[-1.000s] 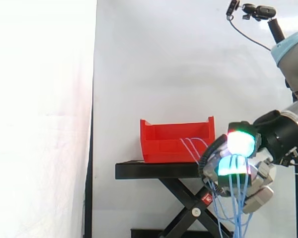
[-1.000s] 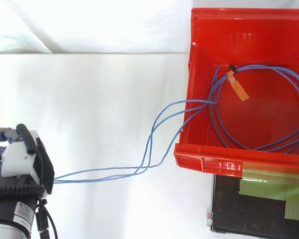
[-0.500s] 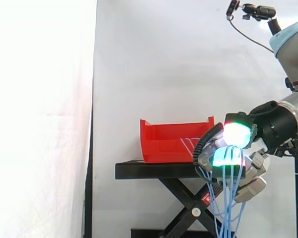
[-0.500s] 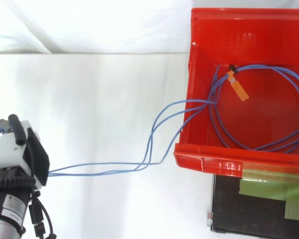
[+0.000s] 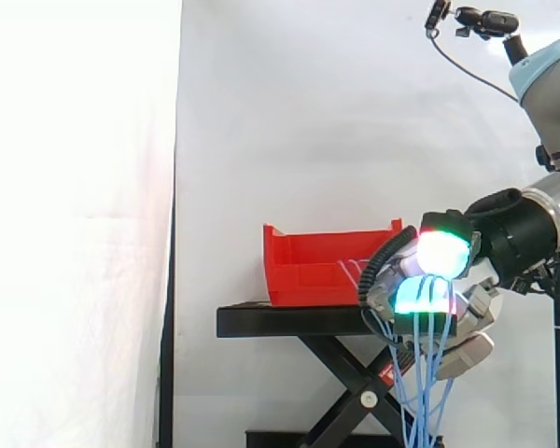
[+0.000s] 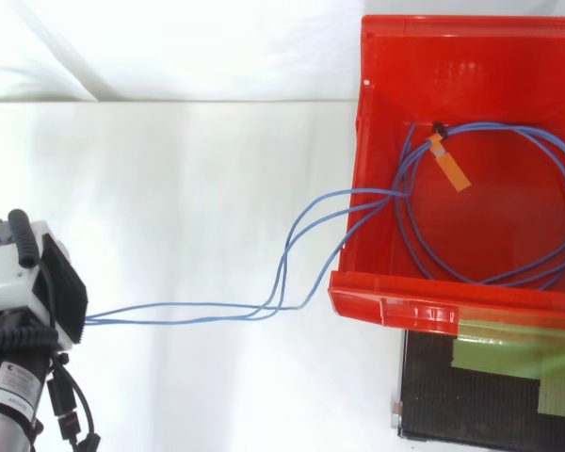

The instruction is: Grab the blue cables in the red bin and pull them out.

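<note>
Top view, hand [image 6: 17, 282]: at the left edge, well apart from the bin; I read it as clenched on the blue cables [image 6: 282, 273], whose strands end at it.
Strands: from the hand they run right, low across the white ground [image 6: 188, 169], then rise over the left wall of the red bin [image 6: 433, 306]. I judge that they lie in a slack S-bend because the grip is not pulling them taut.
Coil: most of the length lies looped on the bin floor, so I judge the pull far from finished.
Tie: a black tie [image 6: 438, 127] with an orange tag [image 6: 450, 168] binds the loops at the bin's left side; I would expect the bundle to come out as one, and it may catch on the wall.
Side view, room: a white curtain [image 5: 75, 233] hangs on the left and behind the work.
Surface: the bin sits on a black stand [image 5: 289, 320] with scissor legs; green tape [image 6: 508, 367] marks its top.
Side view, hand: right of the bin at stand height, glowing fingertips [image 5: 445, 252] curled over the cables, whose spare loops hang straight down below it.
</note>
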Robot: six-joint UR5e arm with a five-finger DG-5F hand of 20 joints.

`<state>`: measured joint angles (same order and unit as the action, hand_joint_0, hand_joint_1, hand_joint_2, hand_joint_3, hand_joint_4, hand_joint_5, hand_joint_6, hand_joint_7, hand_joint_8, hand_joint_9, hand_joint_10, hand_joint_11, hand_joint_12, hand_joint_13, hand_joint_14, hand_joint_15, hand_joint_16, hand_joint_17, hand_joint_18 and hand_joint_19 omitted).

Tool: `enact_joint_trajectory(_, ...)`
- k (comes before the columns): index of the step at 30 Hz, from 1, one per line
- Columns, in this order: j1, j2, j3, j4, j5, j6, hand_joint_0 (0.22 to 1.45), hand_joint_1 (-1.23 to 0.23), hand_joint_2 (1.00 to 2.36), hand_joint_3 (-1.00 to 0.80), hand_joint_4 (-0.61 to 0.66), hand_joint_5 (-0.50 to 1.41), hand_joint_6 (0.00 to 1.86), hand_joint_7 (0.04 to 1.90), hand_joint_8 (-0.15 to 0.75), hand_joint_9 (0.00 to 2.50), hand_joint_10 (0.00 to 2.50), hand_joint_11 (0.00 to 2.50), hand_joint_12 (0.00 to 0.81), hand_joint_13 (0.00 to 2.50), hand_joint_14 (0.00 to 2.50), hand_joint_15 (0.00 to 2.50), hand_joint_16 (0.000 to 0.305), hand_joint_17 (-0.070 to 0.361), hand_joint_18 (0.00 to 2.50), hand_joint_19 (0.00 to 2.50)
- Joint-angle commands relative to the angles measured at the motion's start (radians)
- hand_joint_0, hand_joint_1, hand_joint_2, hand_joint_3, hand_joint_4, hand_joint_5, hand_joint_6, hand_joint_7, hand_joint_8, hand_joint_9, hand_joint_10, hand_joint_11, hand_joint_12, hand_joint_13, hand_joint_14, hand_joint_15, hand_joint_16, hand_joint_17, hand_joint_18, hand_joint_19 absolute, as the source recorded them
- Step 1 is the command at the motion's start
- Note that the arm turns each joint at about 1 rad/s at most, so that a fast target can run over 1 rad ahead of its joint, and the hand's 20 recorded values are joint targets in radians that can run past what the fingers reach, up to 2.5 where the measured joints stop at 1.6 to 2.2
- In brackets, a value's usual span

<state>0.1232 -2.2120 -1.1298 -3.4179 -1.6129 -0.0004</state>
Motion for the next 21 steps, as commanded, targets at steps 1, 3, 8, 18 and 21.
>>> enact_joint_trajectory(1, 0.003, 0.0, 0.001, 0.011, -0.001, 0.0, 0.87, -0.97, 1.0, -1.0, 0.15, 0.85, 0.82, 0.47, 0.253, 1.34, 0.01, 1.55, 0.334, 1.13, 1.25, 1.12, 0.04, 0.091, 1.12, 1.49)
enact_joint_trajectory(3, 0.004, 0.0, 0.001, 0.013, -0.001, 0.0, 0.87, -0.97, 1.0, -1.0, 0.14, 0.85, 0.82, 0.47, 0.252, 1.34, 0.01, 1.55, 0.337, 1.13, 1.25, 1.13, 0.04, 0.091, 1.12, 1.48)
enact_joint_trajectory(8, 0.012, 0.0, -0.001, 0.016, 0.001, 0.0, 0.87, -1.0, 1.0, -1.0, 0.16, 0.81, 0.88, 0.45, 0.256, 1.35, 0.01, 1.56, 0.334, 1.12, 1.24, 1.13, 0.041, 0.092, 1.11, 1.48)
enact_joint_trajectory(18, 0.012, -0.001, -0.001, 0.036, -0.001, 0.0, 0.88, -1.03, 1.0, -1.0, 0.2, 0.74, 1.0, 0.37, 0.262, 1.34, 0.01, 1.55, 0.347, 1.12, 1.22, 1.15, 0.042, 0.094, 1.11, 1.48)
enact_joint_trajectory(21, 0.012, 0.0, -0.001, 0.039, 0.001, 0.0, 0.86, -1.04, 1.0, -1.0, 0.25, 0.7, 1.08, 0.32, 0.266, 1.33, 0.01, 1.55, 0.356, 1.12, 1.23, 1.14, 0.044, 0.098, 1.11, 1.47)
